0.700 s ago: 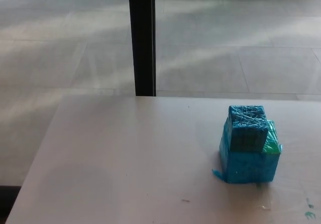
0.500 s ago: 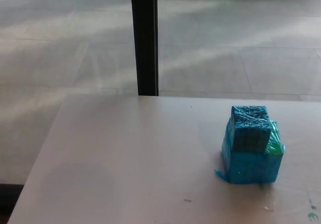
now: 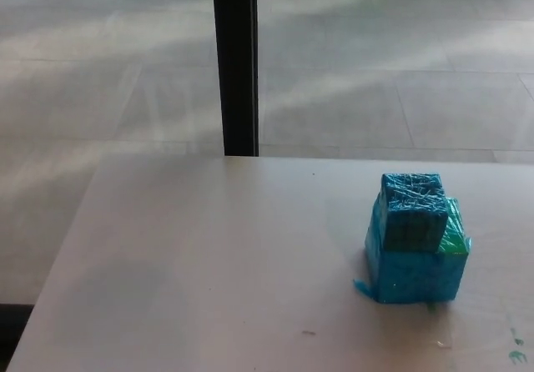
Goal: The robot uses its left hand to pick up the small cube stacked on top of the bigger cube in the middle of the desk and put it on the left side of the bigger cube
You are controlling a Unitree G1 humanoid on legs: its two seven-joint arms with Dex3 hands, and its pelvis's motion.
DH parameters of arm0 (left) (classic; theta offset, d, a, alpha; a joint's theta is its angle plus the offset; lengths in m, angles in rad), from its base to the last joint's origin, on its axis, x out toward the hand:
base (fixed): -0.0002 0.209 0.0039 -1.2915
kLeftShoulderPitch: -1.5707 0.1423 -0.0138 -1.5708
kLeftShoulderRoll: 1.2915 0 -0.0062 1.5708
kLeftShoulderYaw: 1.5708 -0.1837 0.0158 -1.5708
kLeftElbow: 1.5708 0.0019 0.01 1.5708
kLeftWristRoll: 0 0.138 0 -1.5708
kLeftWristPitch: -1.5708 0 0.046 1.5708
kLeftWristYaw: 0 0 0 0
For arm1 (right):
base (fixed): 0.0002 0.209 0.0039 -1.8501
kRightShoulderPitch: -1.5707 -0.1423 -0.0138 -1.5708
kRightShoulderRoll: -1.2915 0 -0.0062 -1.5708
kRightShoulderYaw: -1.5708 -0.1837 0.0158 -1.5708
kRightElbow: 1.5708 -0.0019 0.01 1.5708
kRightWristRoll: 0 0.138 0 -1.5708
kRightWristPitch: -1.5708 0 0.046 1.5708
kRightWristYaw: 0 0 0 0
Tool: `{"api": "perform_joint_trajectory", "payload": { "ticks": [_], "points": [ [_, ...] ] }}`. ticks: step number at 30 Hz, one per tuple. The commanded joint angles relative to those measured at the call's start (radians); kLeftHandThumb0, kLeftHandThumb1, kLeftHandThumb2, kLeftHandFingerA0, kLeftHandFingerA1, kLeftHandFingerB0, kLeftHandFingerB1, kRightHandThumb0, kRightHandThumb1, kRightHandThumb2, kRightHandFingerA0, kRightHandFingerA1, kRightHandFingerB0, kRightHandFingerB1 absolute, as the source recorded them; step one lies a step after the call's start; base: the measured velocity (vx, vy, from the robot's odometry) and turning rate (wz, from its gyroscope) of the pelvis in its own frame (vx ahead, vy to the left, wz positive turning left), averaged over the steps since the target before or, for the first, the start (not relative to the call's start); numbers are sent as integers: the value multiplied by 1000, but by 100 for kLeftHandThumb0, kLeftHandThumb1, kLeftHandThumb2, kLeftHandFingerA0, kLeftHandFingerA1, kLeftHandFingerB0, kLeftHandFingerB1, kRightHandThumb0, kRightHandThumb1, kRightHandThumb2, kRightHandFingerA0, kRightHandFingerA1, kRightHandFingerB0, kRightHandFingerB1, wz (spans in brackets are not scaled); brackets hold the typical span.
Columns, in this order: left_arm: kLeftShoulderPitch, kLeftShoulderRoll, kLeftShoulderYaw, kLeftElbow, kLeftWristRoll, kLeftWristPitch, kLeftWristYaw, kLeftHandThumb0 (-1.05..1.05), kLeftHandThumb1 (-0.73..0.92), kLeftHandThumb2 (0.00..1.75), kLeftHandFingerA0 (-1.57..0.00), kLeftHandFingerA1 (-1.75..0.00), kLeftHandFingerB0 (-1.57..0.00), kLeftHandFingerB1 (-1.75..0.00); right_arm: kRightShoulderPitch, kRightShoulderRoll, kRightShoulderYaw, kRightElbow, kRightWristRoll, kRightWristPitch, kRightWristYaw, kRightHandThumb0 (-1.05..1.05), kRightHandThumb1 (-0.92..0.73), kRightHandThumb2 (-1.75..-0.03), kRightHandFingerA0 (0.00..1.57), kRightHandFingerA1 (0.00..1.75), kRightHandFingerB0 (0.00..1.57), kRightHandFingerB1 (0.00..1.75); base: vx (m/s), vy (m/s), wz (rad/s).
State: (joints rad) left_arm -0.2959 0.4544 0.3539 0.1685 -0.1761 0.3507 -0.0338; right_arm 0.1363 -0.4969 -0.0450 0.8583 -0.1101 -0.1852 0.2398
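A small blue cube (image 3: 411, 211) wrapped in shiny tape sits on top of a bigger blue cube (image 3: 415, 270) on the pale desk (image 3: 209, 263), right of the desk's middle. The small cube rests toward the left part of the bigger cube's top. A green patch (image 3: 455, 237) shows on the bigger cube's top right. Neither of my hands nor any part of my arms shows in the head view.
A black vertical post (image 3: 236, 63) stands behind the desk's far edge. Beyond it lies a grey tiled floor (image 3: 375, 72). The desk's left edge (image 3: 58, 263) runs diagonally down the picture's left. Small green specks (image 3: 515, 354) mark the desk at the lower right.
The whole picture has shifted slightly between frames, so the camera has moved. The two cubes stay stacked as before.
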Motion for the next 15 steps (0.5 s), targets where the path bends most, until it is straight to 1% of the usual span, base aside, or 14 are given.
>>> {"api": "perform_joint_trajectory", "payload": {
  "ticks": [1, 2, 4, 5, 6, 7, 8, 9, 10, 11, 12, 13, 14, 15],
  "points": [
    [-355, -12, -339, -69, 214, 68, -42, -83, 92, 72, -47, -88, -20, -35, -6, -24, -4, 25, 7, -41, 32, -72, -55, -71, 68, 90, 54, 74, 0, 0, 0],
    [-409, -40, -380, -38, 227, 59, -55, -90, 92, 71, -64, -69, -21, -31, -14, -24, -2, 31, 4, -40, 29, -71, -54, -72, 69, 91, 55, 74, 0, 0, 0],
    [-473, -71, -432, -31, 230, 95, -62, -93, 92, 70, -74, -77, -19, -31, -19, -22, -5, 41, 7, -41, 29, -71, -54, -71, 70, 90, 57, 74, 0, 0, 0],
    [-500, -87, -459, -32, 245, 120, -53, -92, 92, 69, -91, -93, -21, -33, -15, -26, -2, 30, 3, -42, 29, -75, -55, -70, 70, 93, 56, 75, 0, 0, 0],
    [-513, -93, -473, -31, 250, 131, -47, -92, 92, 69, -91, -93, -21, -33, -13, -27, -1, 27, 1, -43, 30, -75, -55, -70, 70, 93, 56, 75, 0, 0, 0],
    [-542, -105, -502, -26, 259, 152, -50, -99, 89, 71, -60, -72, -19, -34, -16, -27, 2, 31, -4, -38, 23, -75, -56, -69, 70, 91, 58, 73, 0, 0, 0],
    [-609, -166, -550, 5, 261, 188, -45, -93, 90, 67, -75, -75, -21, -36, -9, -20, 0, 19, -1, -31, 19, -71, -55, -71, 69, 90, 58, 72, 0, 0, 0],
    [-632, -188, -600, 36, 285, 143, -69, -89, 75, 110, -40, -85, -18, -47, -11, -10, -9, 22, 14, -25, 25, -70, -54, -71, 66, 88, 59, 71, 0, 0, 0],
    [-644, -205, -628, 60, 295, 105, -74, -86, 92, 68, -49, -73, -21, -35, -13, -6, -16, 26, 26, -25, 37, -69, -52, -73, 64, 91, 57, 73, 0, 0, 0],
    [-653, -232, -644, 88, 299, 82, -63, -89, 90, 69, -37, -61, -21, -34, -17, -7, -13, 32, 25, -27, 44, -70, -55, -70, 66, 87, 58, 70, 0, 0, 0],
    [-660, -242, -655, 101, 302, 87, -57, -89, 90, 69, -37, -61, -21, -34, -21, -9, -7, 36, 15, -25, 36, -70, -55, -70, 66, 87, 58, 70, 0, 0, 0],
    [-682, -254, -701, 134, 339, 80, -54, -90, 92, 70, -55, -66, -23, -33, -19, -12, -1, 24, 5, -13, 29, -71, -56, -70, 68, 89, 58, 71, 0, 0, 0],
    [-712, -283, -751, 190, 367, 58, -60, -92, 92, 70, -59, -103, -23, -34, -20, -12, -1, 28, 4, -19, 27, -72, -56, -70, 71, 91, 59, 72, 0, 0, 0],
    [-718, -285, -759, 199, 366, 55, -58, -92, 92, 70, -59, -103, -23, -34, -21, -14, -1, 28, 4, -20, 27, -72, -56, -70, 71, 91, 59, 72, 0, 0, 0]
  ]
}}
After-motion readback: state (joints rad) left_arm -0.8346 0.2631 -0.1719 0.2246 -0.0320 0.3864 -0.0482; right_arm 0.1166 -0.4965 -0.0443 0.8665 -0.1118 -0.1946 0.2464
